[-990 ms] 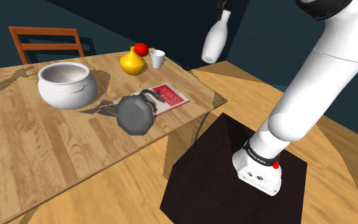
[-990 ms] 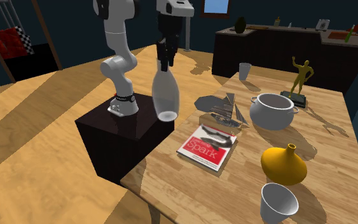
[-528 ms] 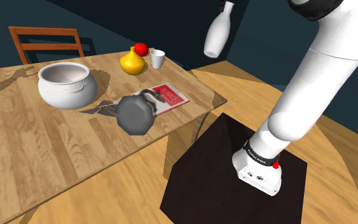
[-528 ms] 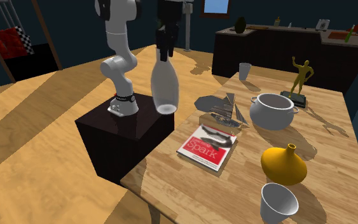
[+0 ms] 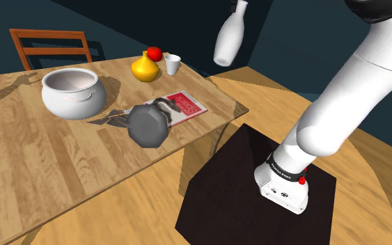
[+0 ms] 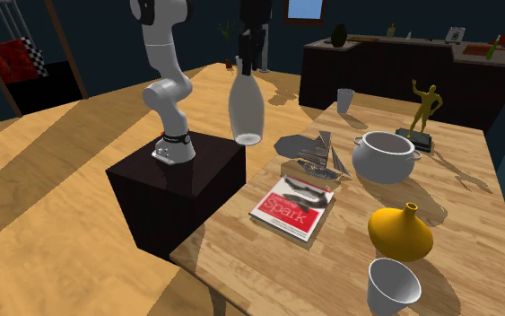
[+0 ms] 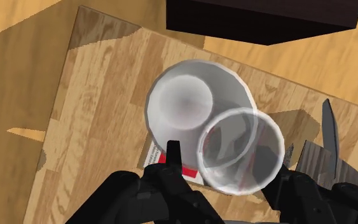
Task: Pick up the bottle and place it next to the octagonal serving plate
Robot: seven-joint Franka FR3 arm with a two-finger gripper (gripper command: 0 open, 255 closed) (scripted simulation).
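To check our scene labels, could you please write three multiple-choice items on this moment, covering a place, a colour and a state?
1. Where is the bottle relative to the table? A on it; B in the air above it; C under it.
2. The book's cover is: A red; B green; C blue.
3. The hand is: A open; B shut on the bottle's neck; C shut on nothing.
Key: B, it hangs from the hand; A, the cover shows red; B, fingers clasp the neck.
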